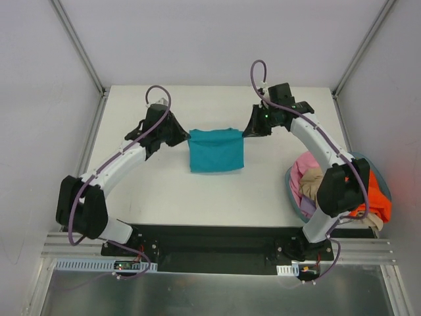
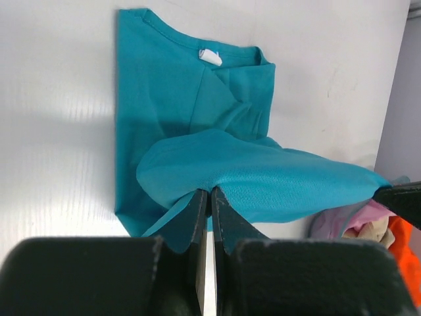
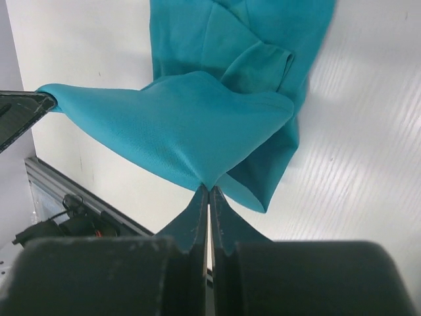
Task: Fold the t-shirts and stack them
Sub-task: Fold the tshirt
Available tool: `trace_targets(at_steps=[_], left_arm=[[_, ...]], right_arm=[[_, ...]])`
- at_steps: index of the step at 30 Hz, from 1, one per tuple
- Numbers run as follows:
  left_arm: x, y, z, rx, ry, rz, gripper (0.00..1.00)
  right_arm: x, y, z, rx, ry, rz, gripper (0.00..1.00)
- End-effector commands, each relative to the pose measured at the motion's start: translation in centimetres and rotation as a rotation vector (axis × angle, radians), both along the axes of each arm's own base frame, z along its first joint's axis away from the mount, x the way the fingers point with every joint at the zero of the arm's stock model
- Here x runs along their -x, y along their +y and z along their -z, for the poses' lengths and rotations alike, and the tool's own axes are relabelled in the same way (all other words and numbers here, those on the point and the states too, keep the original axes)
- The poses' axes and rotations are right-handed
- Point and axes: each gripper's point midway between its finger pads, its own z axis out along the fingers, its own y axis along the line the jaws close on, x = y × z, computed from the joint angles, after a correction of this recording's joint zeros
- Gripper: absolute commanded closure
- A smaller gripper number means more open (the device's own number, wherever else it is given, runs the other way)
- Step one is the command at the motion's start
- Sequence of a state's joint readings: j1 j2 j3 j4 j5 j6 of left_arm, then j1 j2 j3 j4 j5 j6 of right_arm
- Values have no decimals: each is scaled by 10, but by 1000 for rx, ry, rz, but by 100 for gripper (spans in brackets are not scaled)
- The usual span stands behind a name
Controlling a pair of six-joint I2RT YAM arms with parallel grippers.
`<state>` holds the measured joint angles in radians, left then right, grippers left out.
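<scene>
Left gripper (image 2: 209,195), right gripper (image 3: 208,191) each clenched on shirt (image 1: 216,155) corner; edge stretched between them, lifted above surface (image 1: 164,191).

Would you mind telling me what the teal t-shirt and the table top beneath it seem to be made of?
The teal t-shirt: soft matte knit cloth, perhaps cotton or polyester jersey; it drapes, creases, and shows a fine dimpled weave up close. The table top: hard white board with a slight sheen, possibly laminate or painted; faint streaky reflections cross it.
</scene>
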<state>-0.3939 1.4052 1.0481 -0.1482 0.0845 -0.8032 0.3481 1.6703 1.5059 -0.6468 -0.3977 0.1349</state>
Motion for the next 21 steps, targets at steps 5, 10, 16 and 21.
trace_targets(at_steps=[5,10,16,21], left_arm=[[-62,8,33,5,78,-10,100],[-98,2,43,7,81,-1,100],[-133,9,73,25,134,-37,100],[-152,-3,74,83,128,61,41]], right_arm=[[-70,8,13,-65,-10,21,100],[-114,7,40,-63,-24,78,99],[-170,9,73,-53,-68,65,92],[-185,21,83,-115,-50,14,50]])
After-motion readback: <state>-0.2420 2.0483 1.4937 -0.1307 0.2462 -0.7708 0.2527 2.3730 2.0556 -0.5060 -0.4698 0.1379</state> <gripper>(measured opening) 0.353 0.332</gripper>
